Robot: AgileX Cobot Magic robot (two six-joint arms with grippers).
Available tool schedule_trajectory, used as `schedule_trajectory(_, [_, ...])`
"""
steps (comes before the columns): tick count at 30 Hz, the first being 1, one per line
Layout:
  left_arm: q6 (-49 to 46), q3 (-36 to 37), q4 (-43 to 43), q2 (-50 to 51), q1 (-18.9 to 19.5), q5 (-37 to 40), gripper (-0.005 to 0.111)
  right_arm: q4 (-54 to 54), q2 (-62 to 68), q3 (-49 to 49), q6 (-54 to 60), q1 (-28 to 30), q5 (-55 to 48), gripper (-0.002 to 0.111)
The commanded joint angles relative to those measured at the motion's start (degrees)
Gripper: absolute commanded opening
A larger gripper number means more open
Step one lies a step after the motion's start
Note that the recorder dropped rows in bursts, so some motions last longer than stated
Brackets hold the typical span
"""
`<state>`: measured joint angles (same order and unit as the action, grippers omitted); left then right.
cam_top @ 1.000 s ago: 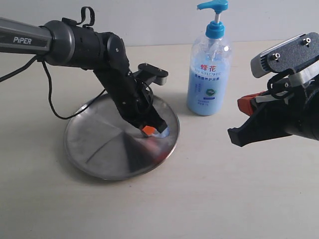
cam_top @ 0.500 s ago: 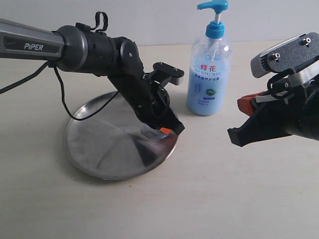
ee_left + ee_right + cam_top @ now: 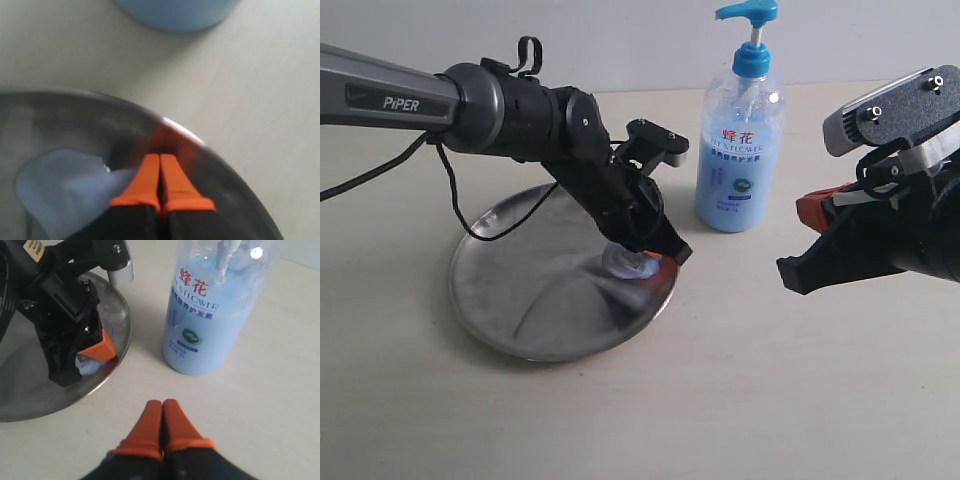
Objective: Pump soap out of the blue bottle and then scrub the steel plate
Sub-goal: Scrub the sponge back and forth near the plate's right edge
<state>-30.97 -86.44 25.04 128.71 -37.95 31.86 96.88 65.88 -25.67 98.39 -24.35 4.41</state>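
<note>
Right gripper [image 3: 162, 412]: orange tips pressed together, empty, parked, unmoved. Left gripper [image 3: 160, 165]: tips also pressed together, now slid from mid-dish out to the rim of the round stainless steel plate [image 3: 510, 300], pushing pale blue glossy soap [image 3: 60, 190]. Scrubbing looks under way. Beyond, the tall clear blue pump bottle [image 3: 740, 160] stands upright beside the plate.

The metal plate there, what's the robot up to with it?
The robot seems to be scrubbing the steel plate with soap. Its left gripper is shut, tips down on the plate near the edge closest to the blue bottle, right beside the pale blue smear. The bottle stands upright on the table just past the plate. The right gripper is also shut, holds nothing, and hovers over the table near the bottle.
</note>
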Motion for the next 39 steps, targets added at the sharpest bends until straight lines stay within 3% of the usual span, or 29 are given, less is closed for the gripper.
schedule_trajectory(1, [0.3, 0.34, -0.68, 0.66, 0.95, -1.1, 0.0, -0.46, -0.38, 0.19, 0.5, 0.02, -0.12, 0.0])
schedule_trajectory(12, [1.8, 0.34, -2.59, 0.66, 4.86, -0.26, 0.0, -0.46, -0.38, 0.19, 0.5, 0.02, -0.12, 0.0])
schedule_trajectory(23, [1.29, 0.34, -3.16, 0.66, 3.95, 14.06, 0.0, -0.46, -0.38, 0.19, 0.5, 0.02, -0.12, 0.0])
schedule_trajectory(29, [-4.55, 0.34, 8.94, 0.66, 3.88, 15.37, 0.0, -0.46, -0.38, 0.19, 0.5, 0.02, -0.12, 0.0])
schedule_trajectory(32, [-4.79, 0.34, 9.66, 0.66, 3.88, 14.21, 0.0, -0.58, -0.38, 0.19, 0.5, 0.02, -0.12, 0.0])
schedule_trajectory(39, [-4.79, 0.34, 11.17, 0.66, 3.88, 3.57, 0.0, -0.58, -0.38, 0.19, 0.5, 0.02, -0.12, 0.0])
